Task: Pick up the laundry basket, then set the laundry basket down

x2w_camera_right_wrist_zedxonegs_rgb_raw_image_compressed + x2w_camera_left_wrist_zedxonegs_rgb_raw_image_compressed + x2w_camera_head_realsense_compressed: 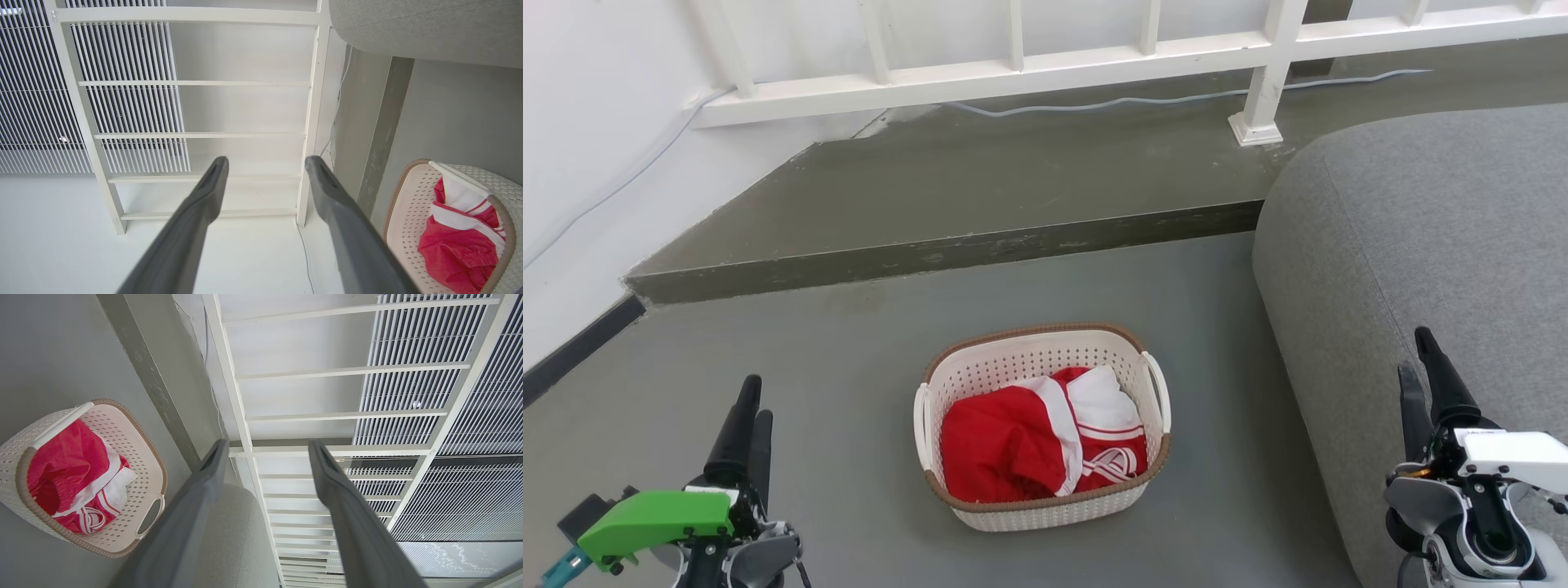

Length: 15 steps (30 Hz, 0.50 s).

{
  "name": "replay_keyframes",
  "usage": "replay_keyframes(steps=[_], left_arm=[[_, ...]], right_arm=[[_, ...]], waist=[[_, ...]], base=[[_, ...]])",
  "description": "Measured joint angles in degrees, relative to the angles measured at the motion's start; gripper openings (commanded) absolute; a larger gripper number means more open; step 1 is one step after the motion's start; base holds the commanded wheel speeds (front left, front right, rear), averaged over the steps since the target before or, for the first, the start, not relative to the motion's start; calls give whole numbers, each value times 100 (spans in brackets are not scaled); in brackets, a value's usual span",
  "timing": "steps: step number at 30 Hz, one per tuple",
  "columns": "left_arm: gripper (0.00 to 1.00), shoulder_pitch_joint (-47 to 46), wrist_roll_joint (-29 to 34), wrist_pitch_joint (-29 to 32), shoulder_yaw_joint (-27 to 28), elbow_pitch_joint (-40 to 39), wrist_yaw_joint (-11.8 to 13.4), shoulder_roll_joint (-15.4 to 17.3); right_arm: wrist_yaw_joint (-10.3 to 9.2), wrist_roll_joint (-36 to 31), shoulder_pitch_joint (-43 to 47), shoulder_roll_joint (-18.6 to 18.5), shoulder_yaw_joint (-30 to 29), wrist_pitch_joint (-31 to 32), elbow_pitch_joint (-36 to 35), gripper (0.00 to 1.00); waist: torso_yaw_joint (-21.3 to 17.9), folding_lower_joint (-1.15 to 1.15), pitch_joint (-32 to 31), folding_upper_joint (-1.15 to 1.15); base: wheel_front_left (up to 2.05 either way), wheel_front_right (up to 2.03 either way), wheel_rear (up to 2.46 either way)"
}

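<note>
**Cream-white perforated plastic laundry basket with a brown woven-look rim is sitting on the grey floor, both pincers hanging open.**

The basket is standing upright near the middle of the head view, between the two arms and close to the rounded grey fabric sofa on the robot's right. It is holding a crumpled red-and-white garment, and its white loop handles are facing left and right. The left pincer is hovering at the lower left, well apart from the basket, its dark fingers parted and gripping nothing. The right pincer is hovering in front of the sofa, its fingers likewise spread. Behind the basket, a raised grey step is running beneath a white railing.
</note>
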Motion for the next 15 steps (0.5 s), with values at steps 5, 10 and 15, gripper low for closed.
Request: replay_keyframes(steps=[5, 10, 15], left_arm=[[100, -44, 270, -100, -47, -67, 0, 9], [100, -74, 522, -255, -151, -175, 0, 58], [100, -115, 912, -426, -281, -237, 0, 203]], right_arm=[[0, -282, -18, -70, 88, -101, -30, 100], [0, -630, -50, -171, 220, -194, -52, 100], [1, -1033, -132, -271, 353, -274, -62, 100]], waist=[[7, 0, 8, 0], [11, 0, 16, 0], [12, 0, 26, 0]], base=[[0, 0, 0], [0, 0, 0], [0, 0, 0]])
